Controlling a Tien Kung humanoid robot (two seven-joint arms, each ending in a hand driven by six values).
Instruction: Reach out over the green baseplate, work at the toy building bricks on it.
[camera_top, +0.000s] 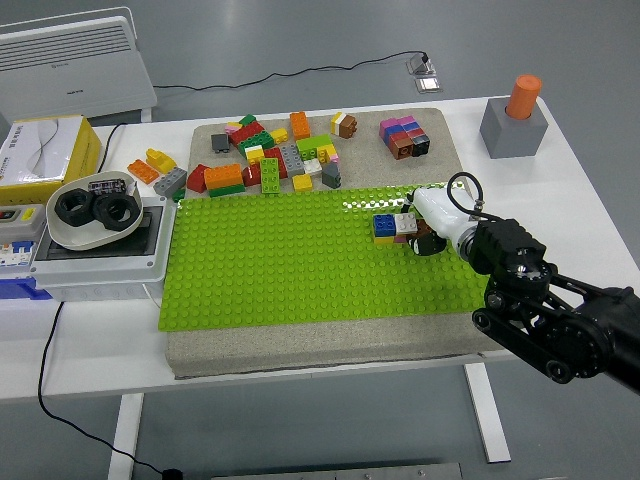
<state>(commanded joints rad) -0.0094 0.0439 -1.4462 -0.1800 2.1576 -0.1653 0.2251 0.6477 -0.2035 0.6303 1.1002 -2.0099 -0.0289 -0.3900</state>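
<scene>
The green baseplate (300, 255) is lying flat on a grey foam mat (300, 340) in the middle of the surface (590, 190), and all the action is sitting near its far right corner. There, a small cluster of bricks (396, 228) is pressed onto the studs: a blue brick on a yellow one, a white-grey one beside it, a dark brown one at the right end. The right hand (432, 222) is reaching in from the right edge, its white palm shell lying right up against that cluster. The fingers are curling down at the brown end, but whether they are pinching a brick or only pressing on it, I cannot tell from up here. My read: the hand is coming in low and sideways so it can bear on the bricks while the studs are keeping them from sliding.

The loose brick pile (270, 160) is waiting on the mat just beyond the plate's far edge, within easy reach for the next pick. A stacked block of coloured bricks (403, 136) is standing apart near the mat's far right corner. The left arm is not showing at all. Off to the right, a grey block with an orange peg (514, 118) is standing well clear of the work.
</scene>
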